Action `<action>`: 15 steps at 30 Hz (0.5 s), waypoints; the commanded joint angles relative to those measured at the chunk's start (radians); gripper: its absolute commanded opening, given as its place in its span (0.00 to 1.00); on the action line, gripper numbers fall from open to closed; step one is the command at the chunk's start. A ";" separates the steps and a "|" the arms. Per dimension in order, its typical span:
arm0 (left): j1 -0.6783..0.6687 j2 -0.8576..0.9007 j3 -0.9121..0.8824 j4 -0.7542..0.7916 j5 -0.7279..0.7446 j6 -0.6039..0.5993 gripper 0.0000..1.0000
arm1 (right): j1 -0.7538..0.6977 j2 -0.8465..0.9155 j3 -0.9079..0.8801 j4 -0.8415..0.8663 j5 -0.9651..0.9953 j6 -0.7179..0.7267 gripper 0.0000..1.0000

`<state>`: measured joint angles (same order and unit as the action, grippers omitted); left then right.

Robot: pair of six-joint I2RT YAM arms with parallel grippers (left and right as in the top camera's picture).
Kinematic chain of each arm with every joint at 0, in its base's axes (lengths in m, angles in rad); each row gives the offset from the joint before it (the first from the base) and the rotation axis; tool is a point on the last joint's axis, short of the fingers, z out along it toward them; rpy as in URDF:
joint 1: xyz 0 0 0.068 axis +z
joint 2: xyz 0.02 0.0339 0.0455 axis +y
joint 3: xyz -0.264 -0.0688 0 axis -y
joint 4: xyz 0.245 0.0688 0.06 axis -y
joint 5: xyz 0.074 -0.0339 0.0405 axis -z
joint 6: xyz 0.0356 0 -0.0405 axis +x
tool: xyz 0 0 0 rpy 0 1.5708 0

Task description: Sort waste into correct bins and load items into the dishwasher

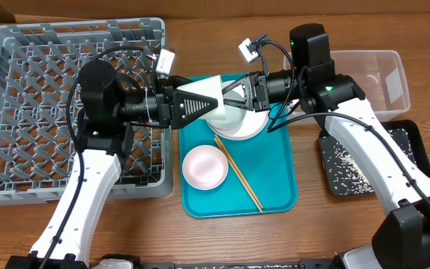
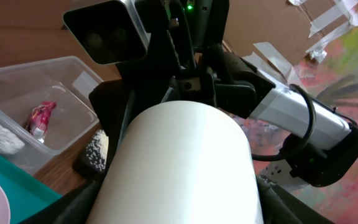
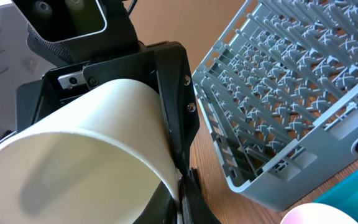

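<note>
The left arm (image 1: 88,187) and right arm (image 1: 372,149) share white shells, black joints, looping black cables and small green lights.

The small white cup (image 3: 73,149) is seen as smooth, with a soft sheen. The dish rack (image 1: 21,112) is moulded in matt grey plastic. The teal tray (image 1: 275,179) is finished smooth and the pink bowl (image 1: 204,166) glossy. The chopsticks (image 1: 237,172) are made of pale wood. The tub (image 1: 383,71) is formed of clear plastic. Wood grain is shown by the surface (image 1: 312,232).
</note>
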<state>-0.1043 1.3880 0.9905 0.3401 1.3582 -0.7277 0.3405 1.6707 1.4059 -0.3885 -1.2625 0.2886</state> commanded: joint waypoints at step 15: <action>0.029 0.003 0.018 -0.404 -0.430 0.395 0.04 | -0.008 -0.021 0.019 -0.297 0.609 -0.034 0.38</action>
<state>-0.1001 1.3884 0.9951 0.0273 1.1687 -0.5323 0.3412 1.6707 1.4090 -0.6239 -0.9901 0.2832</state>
